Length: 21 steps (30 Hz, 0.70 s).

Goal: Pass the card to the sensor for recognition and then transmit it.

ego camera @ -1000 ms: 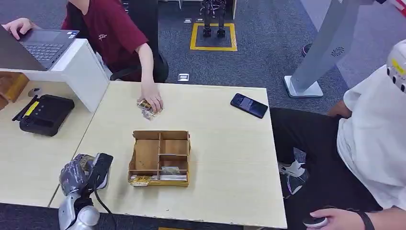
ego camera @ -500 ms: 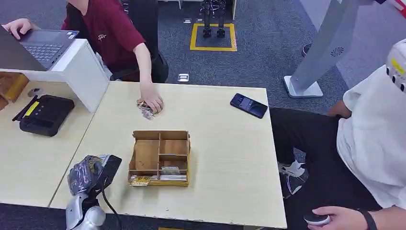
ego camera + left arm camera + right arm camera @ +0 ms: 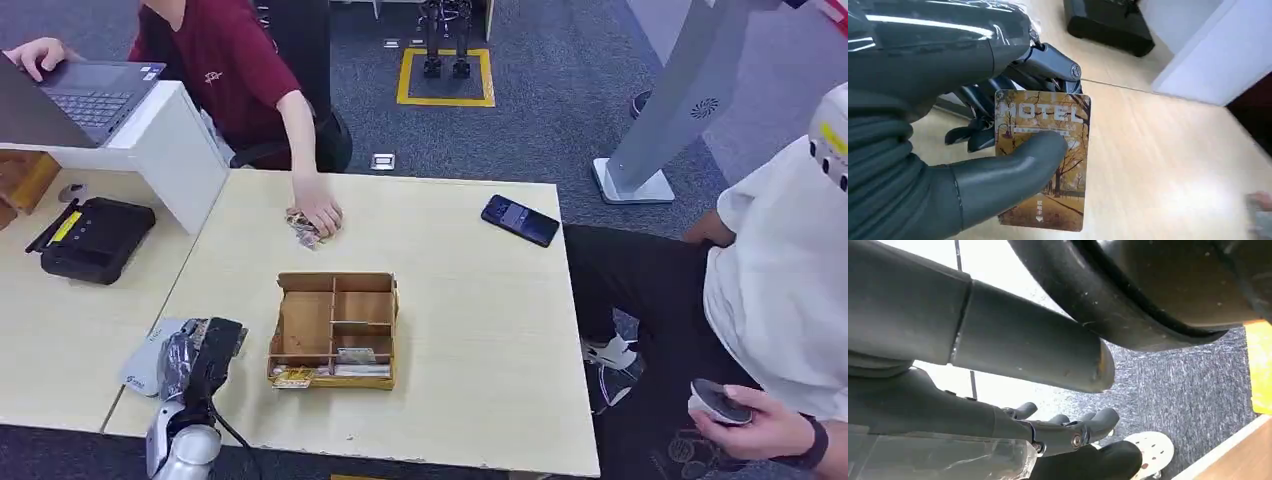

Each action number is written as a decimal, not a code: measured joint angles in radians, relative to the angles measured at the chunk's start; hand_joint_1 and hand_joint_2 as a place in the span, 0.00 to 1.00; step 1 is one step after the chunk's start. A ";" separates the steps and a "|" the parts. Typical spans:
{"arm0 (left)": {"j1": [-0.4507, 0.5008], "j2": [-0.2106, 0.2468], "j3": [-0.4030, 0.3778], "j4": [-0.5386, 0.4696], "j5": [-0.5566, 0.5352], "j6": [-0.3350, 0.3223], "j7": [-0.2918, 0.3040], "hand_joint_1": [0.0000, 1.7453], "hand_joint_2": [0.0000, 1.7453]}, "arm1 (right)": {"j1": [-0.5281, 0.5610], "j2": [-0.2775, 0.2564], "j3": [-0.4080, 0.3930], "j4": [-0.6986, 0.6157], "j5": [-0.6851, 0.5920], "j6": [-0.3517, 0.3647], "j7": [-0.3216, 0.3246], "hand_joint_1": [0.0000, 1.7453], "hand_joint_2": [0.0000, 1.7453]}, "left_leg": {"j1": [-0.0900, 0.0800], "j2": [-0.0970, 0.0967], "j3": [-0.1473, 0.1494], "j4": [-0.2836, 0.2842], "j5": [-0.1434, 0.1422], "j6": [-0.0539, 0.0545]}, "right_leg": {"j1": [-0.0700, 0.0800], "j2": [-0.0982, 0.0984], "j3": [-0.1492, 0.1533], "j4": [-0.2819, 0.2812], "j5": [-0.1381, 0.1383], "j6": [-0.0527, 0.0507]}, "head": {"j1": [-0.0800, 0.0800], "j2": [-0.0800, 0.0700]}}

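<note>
Card [image 3: 1043, 160], printed HOTEL, sat pinched under your left hand [image 3: 195, 355]'s thumb, above the bench [image 3: 480, 330] edge. The grey sensor pad [image 3: 145, 365] lay just beside it, outward. Right hand [image 3: 1068, 432] hung empty, fingers apart.

Just right of my left hand [image 3: 195, 358] stands the wooden divider box [image 3: 334, 328]; the table [image 3: 470, 330] beyond it lies open.

Glossy card [image 3: 1045, 160]; matt pale wood table [image 3: 480, 330].

Left hand [image 3: 998, 150] pinches something; right hand [image 3: 1068, 435] hangs open.
</note>
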 joint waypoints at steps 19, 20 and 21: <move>-0.089 -0.019 -0.125 -0.240 0.266 0.053 -0.182 1.00 1.00 | -0.008 0.005 0.029 0.000 0.016 0.022 -0.038 0.00 0.00 | 0.000 0.000 -0.001 0.000 0.001 0.000 | 0.000 -0.001 -0.001 0.000 0.001 0.001 | 0.000 0.000; -0.111 -0.019 -0.126 -0.227 0.253 0.066 -0.184 1.00 1.00 | -0.009 0.008 0.034 -0.001 0.019 0.027 -0.040 0.00 0.00 | 0.000 -0.001 -0.001 0.000 0.001 0.000 | 0.000 -0.001 -0.001 0.000 0.001 0.001 | 0.000 0.000; -0.131 -0.018 -0.127 -0.211 0.235 0.084 -0.184 1.00 1.00 | -0.010 0.011 0.041 -0.002 0.021 0.032 -0.043 0.00 0.00 | 0.000 -0.001 -0.001 0.000 0.001 0.000 | 0.000 -0.001 -0.001 0.000 0.001 0.001 | 0.000 0.000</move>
